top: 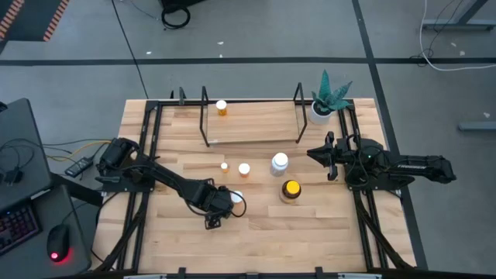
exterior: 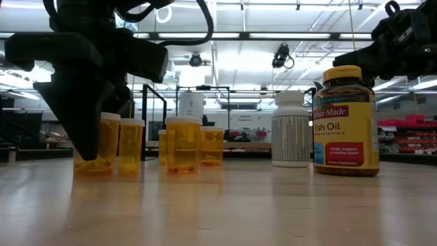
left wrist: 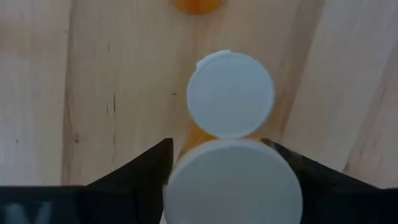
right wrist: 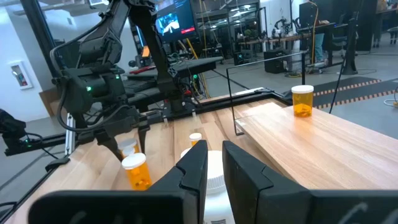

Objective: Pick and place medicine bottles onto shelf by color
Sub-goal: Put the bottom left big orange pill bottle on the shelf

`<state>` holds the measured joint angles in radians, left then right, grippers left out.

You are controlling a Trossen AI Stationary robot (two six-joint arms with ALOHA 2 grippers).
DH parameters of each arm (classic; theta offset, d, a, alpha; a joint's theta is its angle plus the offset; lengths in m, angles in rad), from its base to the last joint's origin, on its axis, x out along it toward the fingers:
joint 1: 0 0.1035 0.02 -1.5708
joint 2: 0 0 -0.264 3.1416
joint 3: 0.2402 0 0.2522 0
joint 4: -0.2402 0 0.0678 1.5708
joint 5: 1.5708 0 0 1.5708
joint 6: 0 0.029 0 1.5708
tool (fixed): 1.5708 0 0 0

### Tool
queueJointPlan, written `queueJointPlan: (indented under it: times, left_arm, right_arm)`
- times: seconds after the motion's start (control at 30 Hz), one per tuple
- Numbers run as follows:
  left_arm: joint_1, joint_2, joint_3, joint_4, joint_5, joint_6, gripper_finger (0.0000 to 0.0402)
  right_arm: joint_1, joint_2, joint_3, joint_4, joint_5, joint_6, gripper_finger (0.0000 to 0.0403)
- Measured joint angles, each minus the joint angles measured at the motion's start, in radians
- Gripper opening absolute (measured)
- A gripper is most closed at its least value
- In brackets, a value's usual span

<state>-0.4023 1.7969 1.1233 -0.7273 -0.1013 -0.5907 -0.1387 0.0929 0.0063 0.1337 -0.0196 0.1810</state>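
My left gripper (top: 231, 201) (left wrist: 225, 167) points down over two small orange bottles that stand touching, near the table's near middle. Its open fingers (left wrist: 152, 167) stand on either side of the nearer bottle (left wrist: 233, 183) (exterior: 95, 147); the second bottle (left wrist: 230, 102) stands just beyond. Both rest on their bases. Three more orange bottles (top: 225, 166) (top: 244, 169), the white bottle (top: 279, 163) and the yellow-capped amber bottle (top: 291, 190) stand mid-table. One orange bottle (top: 222, 107) stands on the shelf (top: 256, 130). My right gripper (top: 312, 153) (right wrist: 216, 165) waits shut at the right. My left gripper comes from above, pointing down, with one finger on each side of the nearer orange bottle below its white cap (left wrist: 233, 186). The cap hides the fingertips, so I cannot tell whether they touch the bottle. The bottle stands upright on the table.
A white pot with a green plant (top: 325, 102) stands at the shelf's right end. Black rails (top: 147, 155) run along the table's left and right sides. Bare wood lies along the near edge (top: 310, 240). A keyboard and mouse sit off the table's left.
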Motion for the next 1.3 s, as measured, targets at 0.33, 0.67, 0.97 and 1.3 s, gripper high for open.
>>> queueJointPlan:
  times: [0.33,0.67,0.97,1.3]
  left_arm:
    - [0.000,-0.002,0.000,-0.002,0.000,0.002,0.0194]
    - [0.000,-0.006,0.000,-0.050,0.027,0.027,0.0208]
    - [0.030,-0.031,0.000,-0.084,0.054,0.101,0.0199]
    - [0.147,-0.117,0.003,-0.127,0.053,0.225,0.0198]
  right_arm:
    - [0.000,0.000,0.000,0.000,0.000,0.000,0.0057]
    - [0.000,0.000,0.000,0.000,0.000,0.000,0.0057]
    - [0.000,0.000,0.000,0.001,0.000,0.000,0.0057]
    - [0.000,0.000,0.000,0.008,0.000,0.000,0.0057]
